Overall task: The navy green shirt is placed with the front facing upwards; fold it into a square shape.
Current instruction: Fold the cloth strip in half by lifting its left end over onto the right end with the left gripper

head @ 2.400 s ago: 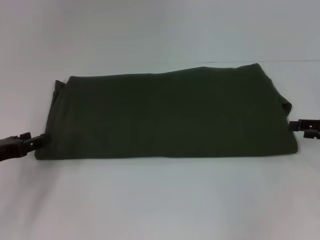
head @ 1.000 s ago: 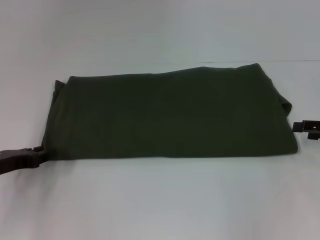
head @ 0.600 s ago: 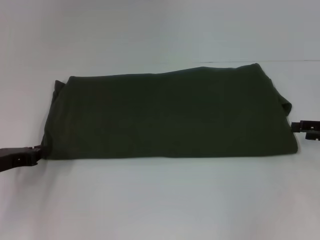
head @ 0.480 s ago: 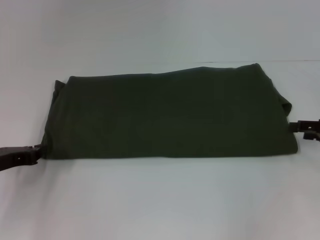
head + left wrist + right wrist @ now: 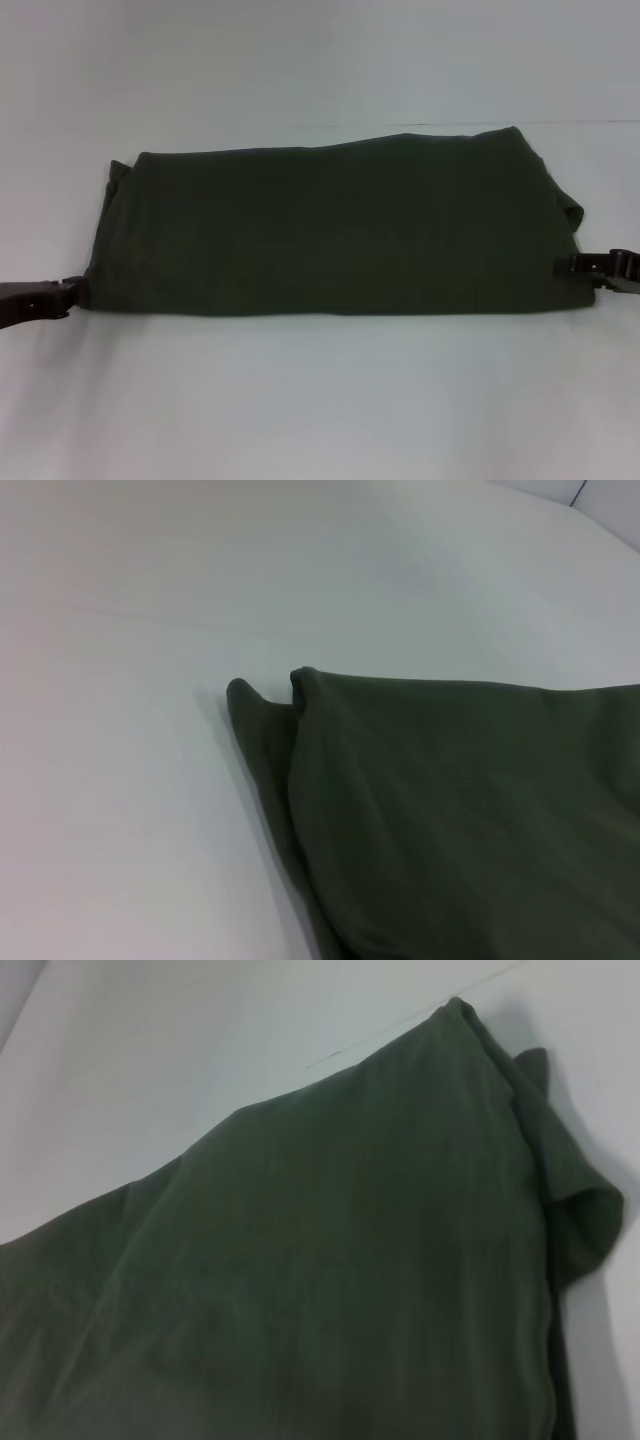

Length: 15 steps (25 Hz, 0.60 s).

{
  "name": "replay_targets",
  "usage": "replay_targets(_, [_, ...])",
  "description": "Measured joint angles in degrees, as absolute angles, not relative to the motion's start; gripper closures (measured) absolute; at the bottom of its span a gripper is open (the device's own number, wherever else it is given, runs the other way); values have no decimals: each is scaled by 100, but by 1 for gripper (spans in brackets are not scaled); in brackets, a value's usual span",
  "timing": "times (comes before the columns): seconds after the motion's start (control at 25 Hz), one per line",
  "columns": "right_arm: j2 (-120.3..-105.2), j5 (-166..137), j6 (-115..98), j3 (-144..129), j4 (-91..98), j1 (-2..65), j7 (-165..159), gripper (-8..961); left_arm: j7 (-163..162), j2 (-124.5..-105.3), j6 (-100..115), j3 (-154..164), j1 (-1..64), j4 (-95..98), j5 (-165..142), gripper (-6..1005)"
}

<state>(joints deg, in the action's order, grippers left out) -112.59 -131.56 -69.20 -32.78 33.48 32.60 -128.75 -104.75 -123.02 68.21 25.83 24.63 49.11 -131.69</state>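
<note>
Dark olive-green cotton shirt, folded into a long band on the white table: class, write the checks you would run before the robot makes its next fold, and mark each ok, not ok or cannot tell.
1. The dark olive-green cotton shirt lies flat as one long band on the white table: ok.
2. Left hand is at the band's near left corner: ok.
3. Right hand is at the band's right end, near the front: ok.
4. Each hand really grips cloth: cannot tell.
5. Ends are tidy: not ok; an inner layer pokes out at the left end and a flap at the right.
6. Already square: not ok; it is much wider than deep.
</note>
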Motion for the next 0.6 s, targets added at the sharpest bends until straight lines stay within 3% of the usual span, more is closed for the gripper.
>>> replay_targets(0.16, [-11266,-13156,-6908,-3285,3344,3261,-12872,299,-10476,-12296,6821,2584,2468,4913,-13167,991])
replay_targets(0.6, [-11282,-13156,-6908,-3499,3359,3238,-12853,770,-10476,-12295,6818,2583,2470,4913,-13168,992])
